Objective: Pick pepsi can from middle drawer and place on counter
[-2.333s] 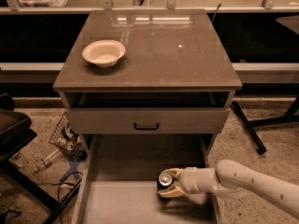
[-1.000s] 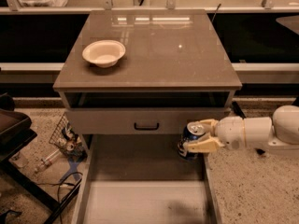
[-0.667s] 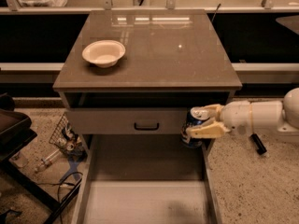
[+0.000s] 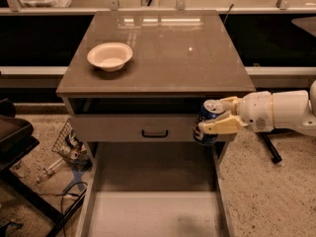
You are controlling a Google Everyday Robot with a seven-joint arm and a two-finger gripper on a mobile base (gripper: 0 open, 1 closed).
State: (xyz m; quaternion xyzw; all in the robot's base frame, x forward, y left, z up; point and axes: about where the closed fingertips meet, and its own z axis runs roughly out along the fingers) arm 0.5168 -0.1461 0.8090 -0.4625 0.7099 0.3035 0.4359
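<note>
My gripper comes in from the right on a white arm and is shut on the pepsi can, a dark blue can with a silver top. It holds the can upright in the air, in front of the cabinet's right side, just below the counter's front edge. The middle drawer is pulled far out below, its pale grey floor bare.
A white bowl sits on the counter's left part. A grey drawer front with a black handle sits under the counter. A wire basket and clutter lie on the floor at left. A black leg stands at right.
The gripper has lifted the can out of the middle drawer and raised it up to just below the counter edge, at the right side.
</note>
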